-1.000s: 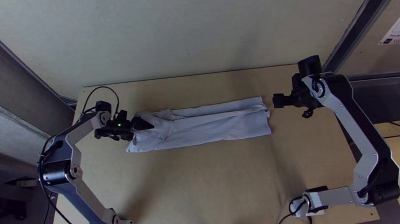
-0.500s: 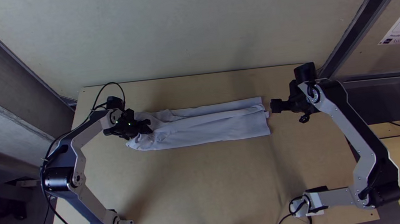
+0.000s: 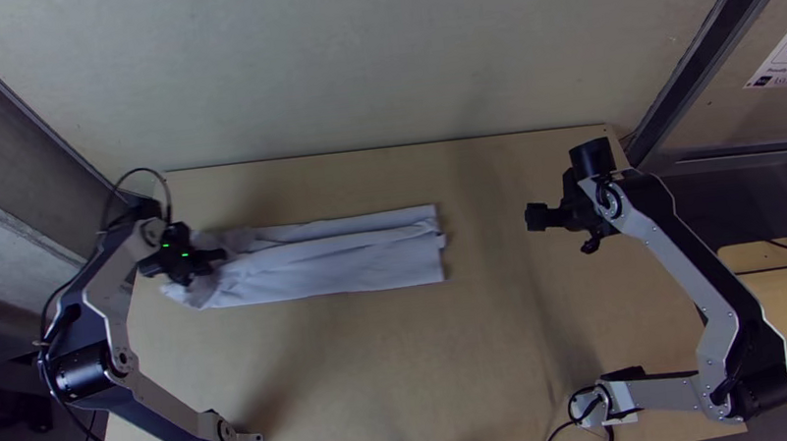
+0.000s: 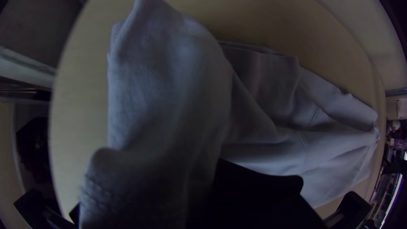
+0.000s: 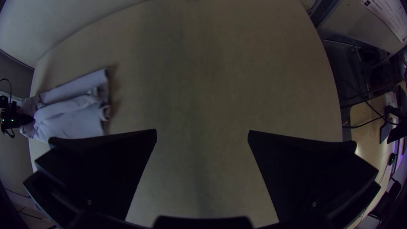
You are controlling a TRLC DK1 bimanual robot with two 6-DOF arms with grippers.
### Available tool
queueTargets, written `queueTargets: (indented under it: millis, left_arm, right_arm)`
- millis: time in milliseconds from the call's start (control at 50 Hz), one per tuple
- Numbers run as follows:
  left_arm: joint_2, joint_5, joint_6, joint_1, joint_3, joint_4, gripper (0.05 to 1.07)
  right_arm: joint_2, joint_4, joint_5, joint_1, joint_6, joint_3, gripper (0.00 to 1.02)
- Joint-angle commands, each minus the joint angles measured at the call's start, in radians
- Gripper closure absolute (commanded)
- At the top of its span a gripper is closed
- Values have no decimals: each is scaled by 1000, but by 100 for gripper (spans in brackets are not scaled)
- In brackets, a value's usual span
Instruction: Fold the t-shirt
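Pale wood covers the table, its near edge at six o'clock on the dial I lay over it. Out at ten o'clock my left gripper pinches the t-shirt at its bunched end; I judge that hold serves to draw the strip along or straighten it before the next fold. At two o'clock my right gripper waits with its fingers spread wide, gripping nothing, well apart from the cloth, probably so as not to hinder the left's work. The t-shirt, pale grey-white, lies in a long band from ten o'clock round to nearly one, crumpled and heaped at my left grip, with a soft ridge running lengthwise, its free end squarer but uneven in its layers. Beyond, at twelve, rises a plain wall.
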Motion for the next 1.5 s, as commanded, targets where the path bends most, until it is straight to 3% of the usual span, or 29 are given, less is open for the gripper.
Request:
queueTargets:
  millis: [0,120,280,720,860,1080,1480]
  left_arm:
    - [19,-51,149,106,82,-16,105]
    - [51,-143,260,184,166,-15,105]
    - [7,-249,327,186,226,-18,105]
    - [-249,-507,341,-205,214,-102,105]
    - [-254,-528,277,-326,252,-197,105]
    - [-159,-528,84,-504,355,-392,105]
    - [18,-522,-150,-698,386,-486,104]
  right_arm:
    - [-32,12,8,12,36,-40,3]
    - [-44,23,8,17,48,-63,4]
    - [-54,38,8,18,52,-80,4]
    - [-68,44,8,11,54,-81,4]
    - [-78,44,8,-6,51,-89,4]
    - [-80,46,8,-22,48,-100,4]
    - [-112,46,8,-54,33,-149,4]
